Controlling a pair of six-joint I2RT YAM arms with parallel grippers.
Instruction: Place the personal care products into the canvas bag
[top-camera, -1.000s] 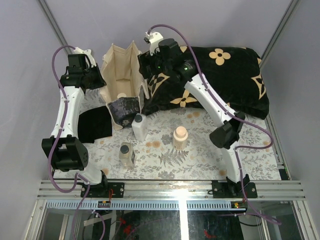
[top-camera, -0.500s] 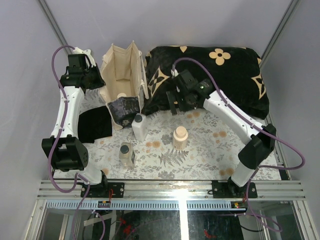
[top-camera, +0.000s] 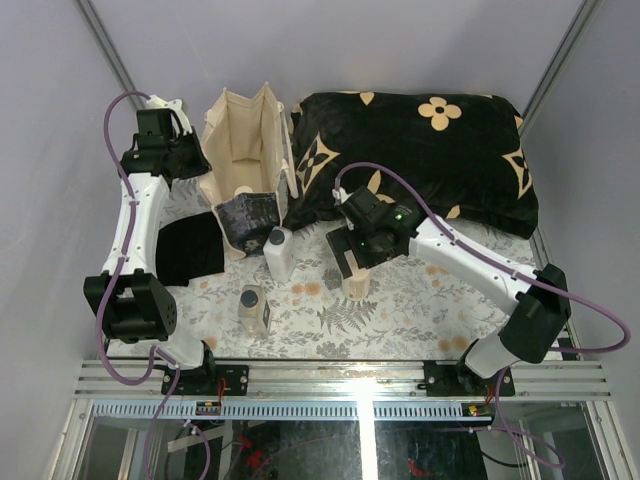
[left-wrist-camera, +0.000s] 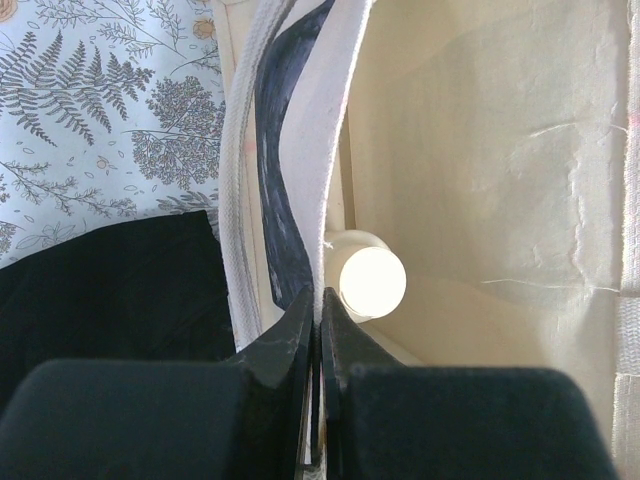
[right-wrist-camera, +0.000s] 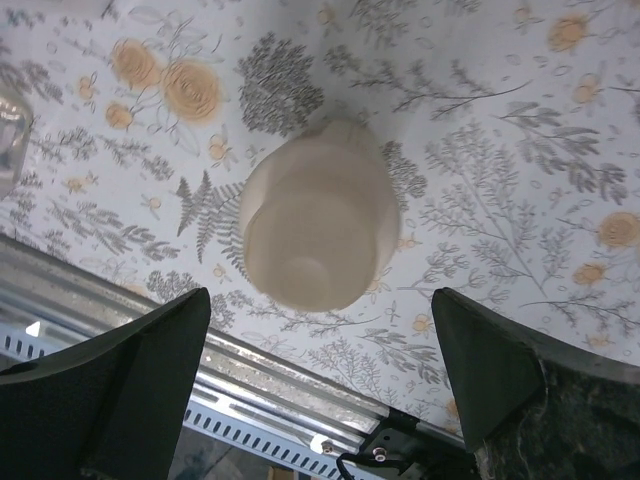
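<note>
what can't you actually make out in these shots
- Top view: the right gripper covers the cap of the round beige bottle on the table; only its lower part shows.
- Top and left wrist views: the bagged bottle shows little more than its cap; the walls of the canvas bag hide the rest.
- Top view: labels on the white bottle and tan bottle are too small to read.

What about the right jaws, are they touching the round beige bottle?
Apart. The right wrist view shows the right gripper, jaws open, still above the round beige bottle.

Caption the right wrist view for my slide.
Open right gripper poised above a round beige bottle on floral tablecloth.
</note>
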